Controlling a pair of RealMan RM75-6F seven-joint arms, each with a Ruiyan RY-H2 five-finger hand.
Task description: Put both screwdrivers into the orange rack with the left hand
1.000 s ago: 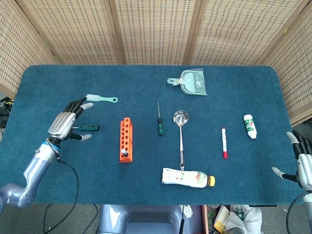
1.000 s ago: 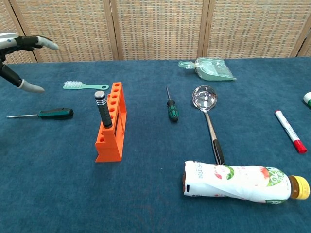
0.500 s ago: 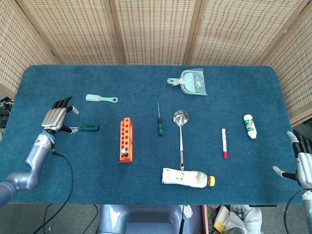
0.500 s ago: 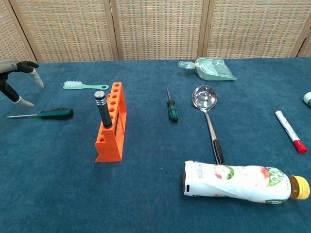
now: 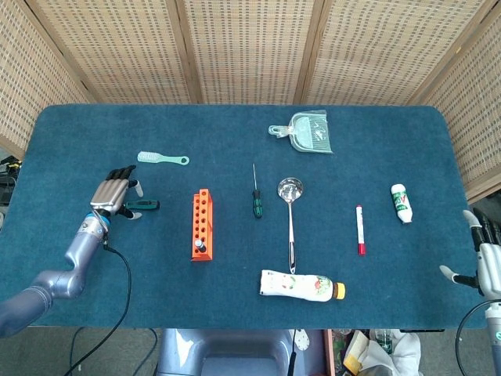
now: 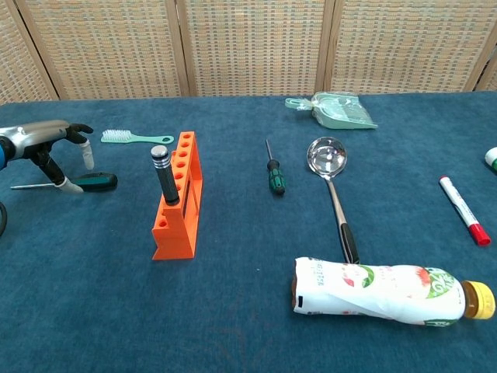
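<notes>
One green-handled screwdriver [image 5: 143,205] [image 6: 96,182] lies flat at the left of the table. My left hand [image 5: 113,196] [image 6: 45,142] hovers over its thin shaft, fingers spread and curved down, thumb tip on the cloth beside the handle, holding nothing. A second screwdriver [image 5: 256,200] [image 6: 274,174] lies right of the orange rack [image 5: 202,219] [image 6: 183,203]. The rack stands upright with a black and silver tool [image 6: 165,176] in its near hole. My right hand [image 5: 485,262] is held open in the air at the table's near right edge, seen only in the head view.
A mint brush [image 5: 163,159] [image 6: 134,137] lies just beyond the left hand. A dustpan [image 5: 307,133], ladle [image 5: 290,215] [image 6: 332,183], red marker [image 5: 360,229], small white bottle [image 5: 401,202] and a lying drink bottle [image 5: 301,286] [image 6: 380,291] occupy the middle and right.
My left hand has come back toward the rack and lowered, from higher up to right over the left screwdriver's shaft. Nothing else has moved.
</notes>
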